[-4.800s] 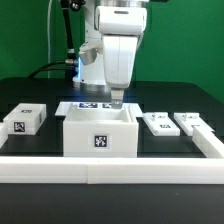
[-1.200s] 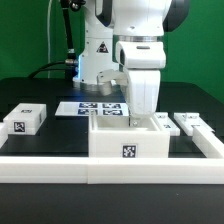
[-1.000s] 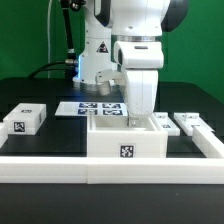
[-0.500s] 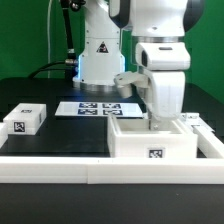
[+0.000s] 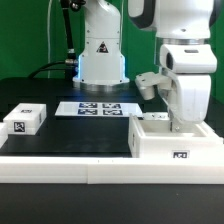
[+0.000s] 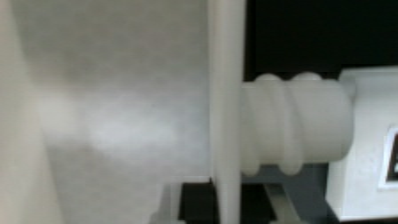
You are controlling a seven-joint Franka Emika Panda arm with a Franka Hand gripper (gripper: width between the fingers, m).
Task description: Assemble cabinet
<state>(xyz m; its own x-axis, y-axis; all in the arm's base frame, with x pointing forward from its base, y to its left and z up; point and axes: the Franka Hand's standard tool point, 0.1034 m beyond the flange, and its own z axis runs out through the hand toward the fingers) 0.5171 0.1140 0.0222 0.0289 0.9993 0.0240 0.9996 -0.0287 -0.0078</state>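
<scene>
Here, black table, green backdrop, white rail; end effector tight on a wall of the cabinet.

cabinet — smooth matt white plastic | table — matt black | small block: matt white plastic

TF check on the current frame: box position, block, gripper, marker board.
1. The cabinet box sits at the exterior view's right end of the table. True.
2. The small white tagged block lies inside the box. False: it rests on the table at the exterior view's left, well apart from the box.
3. The gripper reaches down at the box's far wall. True.
4. The marker board is stacked on the box. False: it lies flat on the table behind, toward the middle.
</scene>
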